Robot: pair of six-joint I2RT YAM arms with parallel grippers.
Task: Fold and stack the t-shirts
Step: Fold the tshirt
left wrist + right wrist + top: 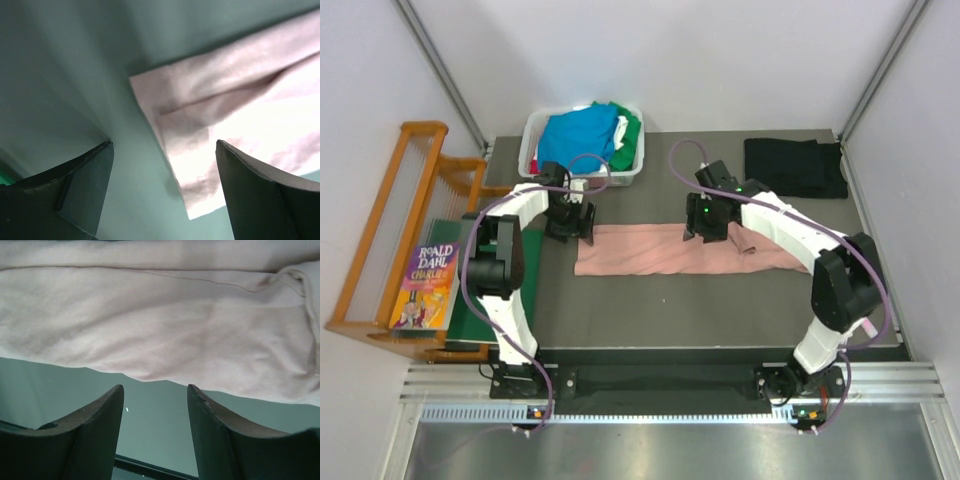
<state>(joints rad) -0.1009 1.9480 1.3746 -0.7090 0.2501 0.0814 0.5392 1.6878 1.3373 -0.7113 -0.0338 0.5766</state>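
Pink t-shirt (650,252) lies beneath left gripper (570,234) and right gripper (706,232), seemingly ungripped.

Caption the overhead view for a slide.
Left claw and right claw hover at the far edge of a pink shirt; basket of shirts and a black shirt behind.

A grey table (660,310) fills the middle of the top view. At its 11 o'clock edge stands a white plastic bin (625,177). At 9 o'clock, off the table's left side, an orange-brown wooden rack (420,130) runs slanted along the wall. At 8 o'clock a Roald Dahl book (425,285) lies face up, its right edge over a flat dark-green board (465,325). At 6 o'clock a metal rail (660,408) spans the near edge.
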